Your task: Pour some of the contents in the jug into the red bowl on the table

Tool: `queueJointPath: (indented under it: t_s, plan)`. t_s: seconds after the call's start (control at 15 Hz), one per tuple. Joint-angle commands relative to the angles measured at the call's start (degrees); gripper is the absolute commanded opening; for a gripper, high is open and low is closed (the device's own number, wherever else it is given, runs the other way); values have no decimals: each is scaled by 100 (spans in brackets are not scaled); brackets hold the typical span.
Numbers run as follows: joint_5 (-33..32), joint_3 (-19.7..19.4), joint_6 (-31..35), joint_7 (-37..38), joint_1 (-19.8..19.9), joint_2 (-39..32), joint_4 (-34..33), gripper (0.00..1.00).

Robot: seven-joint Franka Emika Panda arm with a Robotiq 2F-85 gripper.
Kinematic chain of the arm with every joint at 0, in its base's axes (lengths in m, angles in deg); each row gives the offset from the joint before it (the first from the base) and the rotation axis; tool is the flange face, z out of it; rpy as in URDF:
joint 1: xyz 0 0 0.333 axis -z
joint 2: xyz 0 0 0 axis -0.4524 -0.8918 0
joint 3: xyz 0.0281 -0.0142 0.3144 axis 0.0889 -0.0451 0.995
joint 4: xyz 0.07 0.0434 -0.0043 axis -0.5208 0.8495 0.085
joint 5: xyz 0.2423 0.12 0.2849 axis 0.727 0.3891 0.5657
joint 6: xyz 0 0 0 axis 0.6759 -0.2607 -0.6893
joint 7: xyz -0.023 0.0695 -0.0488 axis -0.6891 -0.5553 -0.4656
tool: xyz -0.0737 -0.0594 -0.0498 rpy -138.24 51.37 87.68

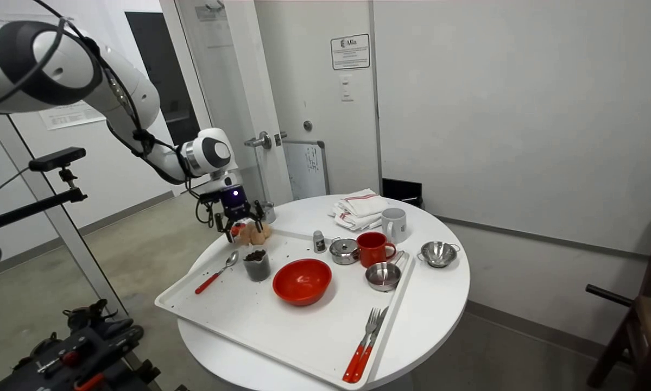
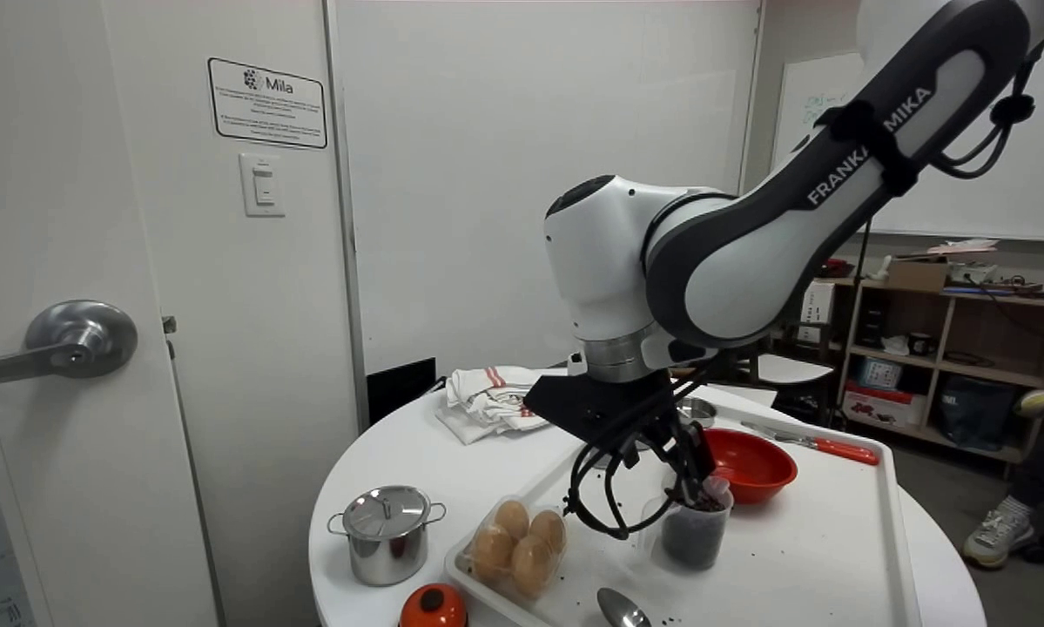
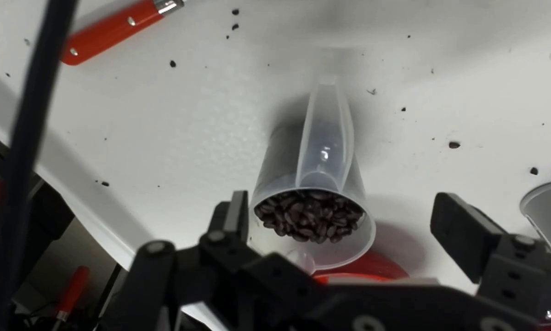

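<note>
1. Our end effector (image 3: 342,216) stands spread, grasping nothing, presumably set to straddle the jug (image 1: 258,270).
2. The jug, holding dark beans (image 3: 309,216), stands upright on the tray (image 1: 222,307) near the red bowl (image 1: 302,282).
3. Its handle (image 3: 326,133) points away from the red bowl, which we judge suits a pour.

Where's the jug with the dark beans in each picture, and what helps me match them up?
In an exterior view: jug, lower left of centre.
In an exterior view: jug, lower right of centre.
In the wrist view: jug, near the middle, beans showing inside.
Shared landmark: red bowl, right of the jug in both exterior views, peeking out below it in the wrist view.
</note>
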Motion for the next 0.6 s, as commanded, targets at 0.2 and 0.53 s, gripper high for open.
queueJointPath:
  t_s: [0.2,0.53]
  plan:
    - [541,93,61,-340,272,-79,-8,100]
    - [747,112,123,-388,256,-152,29,99]
